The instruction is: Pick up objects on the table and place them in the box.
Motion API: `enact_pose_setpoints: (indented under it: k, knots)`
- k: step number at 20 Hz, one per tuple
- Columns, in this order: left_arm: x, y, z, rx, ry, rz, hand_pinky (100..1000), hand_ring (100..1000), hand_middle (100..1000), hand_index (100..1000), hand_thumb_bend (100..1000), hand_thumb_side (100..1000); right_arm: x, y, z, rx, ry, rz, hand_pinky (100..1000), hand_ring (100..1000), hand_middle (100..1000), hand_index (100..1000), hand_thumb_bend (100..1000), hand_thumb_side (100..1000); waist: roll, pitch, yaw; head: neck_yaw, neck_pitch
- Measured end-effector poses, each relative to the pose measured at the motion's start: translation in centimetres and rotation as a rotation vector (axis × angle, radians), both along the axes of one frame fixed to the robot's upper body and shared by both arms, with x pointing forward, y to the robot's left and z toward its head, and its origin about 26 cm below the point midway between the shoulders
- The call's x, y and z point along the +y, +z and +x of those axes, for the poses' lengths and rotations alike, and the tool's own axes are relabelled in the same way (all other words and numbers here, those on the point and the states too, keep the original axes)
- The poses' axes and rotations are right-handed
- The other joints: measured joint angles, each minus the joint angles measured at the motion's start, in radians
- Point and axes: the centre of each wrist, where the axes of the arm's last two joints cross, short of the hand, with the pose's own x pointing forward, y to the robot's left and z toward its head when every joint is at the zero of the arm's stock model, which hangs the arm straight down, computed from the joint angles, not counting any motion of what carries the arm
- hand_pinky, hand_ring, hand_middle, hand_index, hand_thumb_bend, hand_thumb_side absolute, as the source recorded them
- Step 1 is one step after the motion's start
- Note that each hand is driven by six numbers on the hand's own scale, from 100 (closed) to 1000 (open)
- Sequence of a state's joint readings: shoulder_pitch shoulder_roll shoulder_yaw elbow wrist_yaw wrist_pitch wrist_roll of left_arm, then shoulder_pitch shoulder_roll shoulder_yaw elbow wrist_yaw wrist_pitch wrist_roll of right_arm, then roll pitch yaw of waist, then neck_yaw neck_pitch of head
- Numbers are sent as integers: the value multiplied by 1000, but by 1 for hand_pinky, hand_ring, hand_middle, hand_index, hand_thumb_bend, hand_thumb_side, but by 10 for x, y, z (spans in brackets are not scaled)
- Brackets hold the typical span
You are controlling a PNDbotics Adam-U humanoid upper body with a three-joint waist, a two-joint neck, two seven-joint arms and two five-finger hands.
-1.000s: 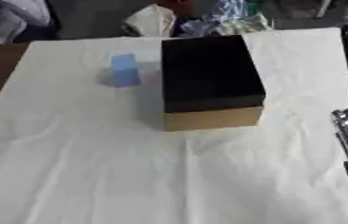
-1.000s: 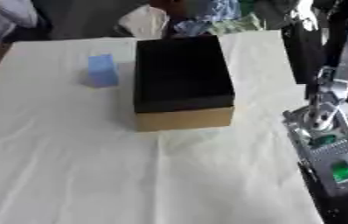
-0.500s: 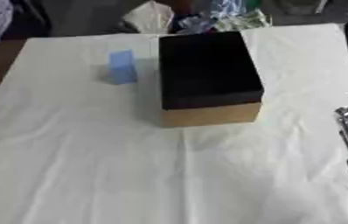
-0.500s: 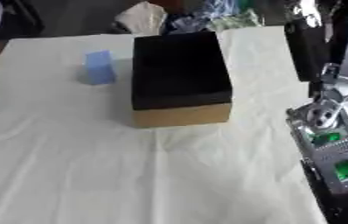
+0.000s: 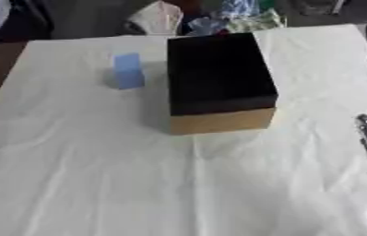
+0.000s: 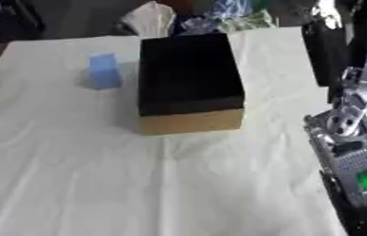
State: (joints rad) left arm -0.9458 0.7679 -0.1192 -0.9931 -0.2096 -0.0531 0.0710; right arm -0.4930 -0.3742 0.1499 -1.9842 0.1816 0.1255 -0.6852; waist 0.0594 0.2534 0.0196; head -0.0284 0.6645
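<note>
Near the table's (image 5: 73,184) far edge, the box (image 5: 217,83) and a blue block (image 5: 128,70)
I see the block just left of the box, outside it; my right arm (image 6: 352,138) shows at the right edge, hand state I cannot tell

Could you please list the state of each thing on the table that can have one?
box: open at the top, upright, dark inside, contents not visible.
blue block: standing upright on the cloth, left of the box, apart from it, not yet picked up.
white cloth: spread over the table, creased.
</note>
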Motion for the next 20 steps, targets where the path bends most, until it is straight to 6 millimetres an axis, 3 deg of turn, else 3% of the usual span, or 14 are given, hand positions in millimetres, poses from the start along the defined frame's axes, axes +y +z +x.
enact_pose_setpoints:
  k: [7,10,15,16,20]
  knots:
    - [-4,-9,18,99,-60,114,895,839,770,929,206,585,3,0,0,3,14,-4,746,658,635,818,100,558,1,7,-5,8,-13]
    - [-11,-17,23,146,-96,159,933,872,802,955,364,615,3,0,0,2,16,-4,746,658,634,819,100,560,1,11,-5,10,-17]
    - [-26,-24,30,215,-160,261,964,906,844,982,536,560,4,1,0,3,19,-1,745,658,634,818,100,560,2,11,-7,12,-17]
    - [-28,-24,31,228,-169,282,973,917,857,987,604,535,4,1,0,2,20,-1,745,658,633,818,100,560,2,11,-8,13,-17]
    - [-38,-19,35,318,-237,368,1000,942,886,1000,722,512,5,1,0,3,24,5,745,658,633,818,100,561,2,11,-10,19,-17]
